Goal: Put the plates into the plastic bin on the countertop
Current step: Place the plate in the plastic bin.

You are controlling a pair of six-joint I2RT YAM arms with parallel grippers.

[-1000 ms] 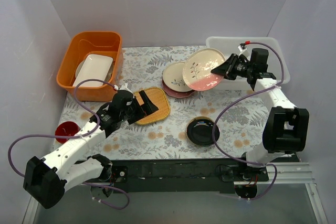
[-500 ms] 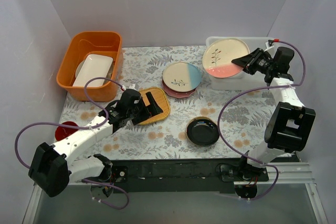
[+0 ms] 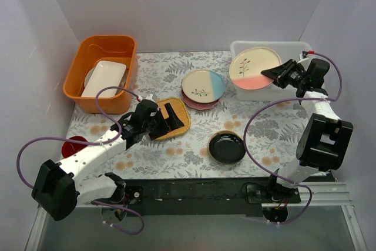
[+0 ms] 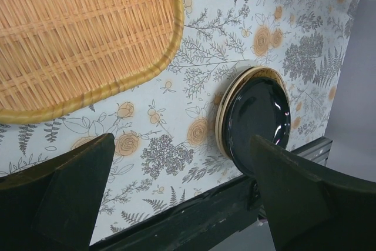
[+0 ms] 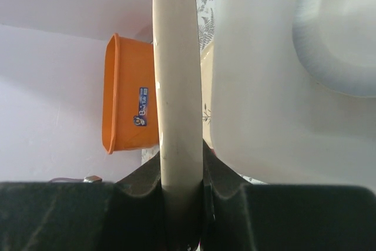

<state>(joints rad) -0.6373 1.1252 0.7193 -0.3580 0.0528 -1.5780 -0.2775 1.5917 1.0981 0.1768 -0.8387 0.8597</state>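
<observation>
My right gripper (image 3: pixel 270 73) is shut on the rim of a cream-and-pink plate (image 3: pixel 254 66), which it holds tilted over the whitish plastic bin (image 3: pixel 294 48) at the back right. The right wrist view shows that plate (image 5: pixel 176 74) edge-on between the shut jaws (image 5: pixel 181 183), with the bin (image 5: pixel 258 98) beside it and a white plate (image 5: pixel 343 33) lying inside. A cream-and-blue plate (image 3: pixel 204 84) rests on a pink plate (image 3: pixel 200 104) mid-countertop (image 3: pixel 158 72). A black plate (image 3: pixel 227 147) lies near the front. My left gripper (image 3: pixel 167 119) hangs open over a woven mat (image 3: pixel 176 123).
An orange tub (image 3: pixel 103 51) with a white rectangular dish (image 3: pixel 104 78) stands at the back left. A small red disc (image 3: pixel 74 144) lies at the left edge. In the left wrist view the black plate (image 4: pixel 258 119) sits beyond the open fingers (image 4: pixel 64 192), near the countertop's front edge.
The right arm has carried the cream-and-pink plate from above the countertop to over the plastic bin. The left arm has shifted right, over the woven mat.
</observation>
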